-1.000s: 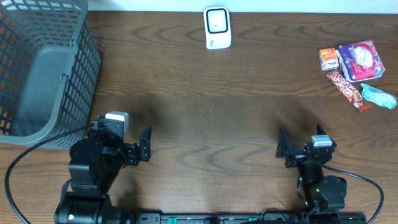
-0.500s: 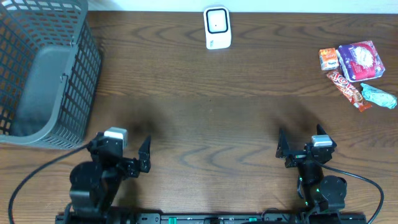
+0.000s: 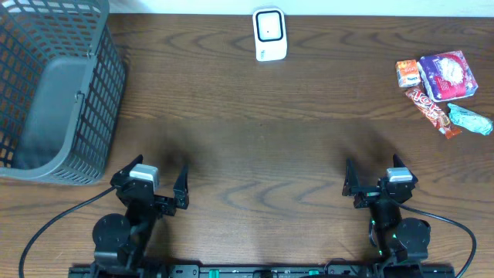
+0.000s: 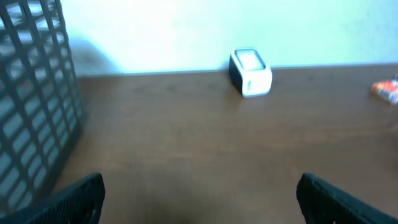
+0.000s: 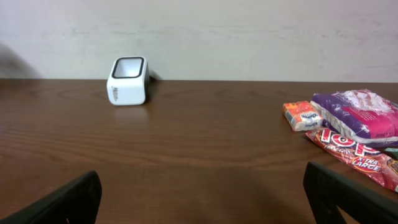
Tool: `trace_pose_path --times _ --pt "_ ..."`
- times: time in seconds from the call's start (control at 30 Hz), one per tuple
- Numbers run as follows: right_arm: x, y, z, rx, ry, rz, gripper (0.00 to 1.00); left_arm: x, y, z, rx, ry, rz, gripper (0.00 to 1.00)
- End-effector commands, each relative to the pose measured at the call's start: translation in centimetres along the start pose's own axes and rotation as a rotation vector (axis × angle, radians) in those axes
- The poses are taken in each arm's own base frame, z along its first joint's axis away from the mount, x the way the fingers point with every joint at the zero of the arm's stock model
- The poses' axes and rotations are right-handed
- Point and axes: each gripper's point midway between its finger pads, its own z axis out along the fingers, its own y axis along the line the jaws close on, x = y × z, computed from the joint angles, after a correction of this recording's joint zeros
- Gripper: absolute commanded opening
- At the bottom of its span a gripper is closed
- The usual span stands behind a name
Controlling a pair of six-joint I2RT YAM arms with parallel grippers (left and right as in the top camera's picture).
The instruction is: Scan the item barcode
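A white barcode scanner [image 3: 270, 34] stands at the table's far edge, also seen in the left wrist view [image 4: 250, 72] and the right wrist view [image 5: 128, 81]. At the far right lie the items: a small orange pack [image 3: 407, 73], a purple bag [image 3: 448, 75], a red candy bar [image 3: 432, 110] and a teal wrapper [image 3: 470, 118]. My left gripper [image 3: 152, 177] hovers open near the front edge at left, nothing between its fingers [image 4: 200, 190]. My right gripper [image 3: 373, 176] is open and empty near the front edge at right [image 5: 202, 186], far from the items.
A tall grey mesh basket [image 3: 104, 93] stands at the far left, its wall close to the left gripper [image 4: 37, 93]. Bare wooden table [image 3: 262, 147] lies between the grippers and the scanner.
The left arm has drawn back toward the front edge and its gripper has turned to face straight across the table. The right arm has not moved.
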Motion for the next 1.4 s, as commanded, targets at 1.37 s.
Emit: trace_pose_path --times 1.37 --pt "0.1 -0.2 0.0 0.01 0.0 0.011 0.99 2.6 3.4 1.8 -0.146 -0.161 -0.041 0.98"
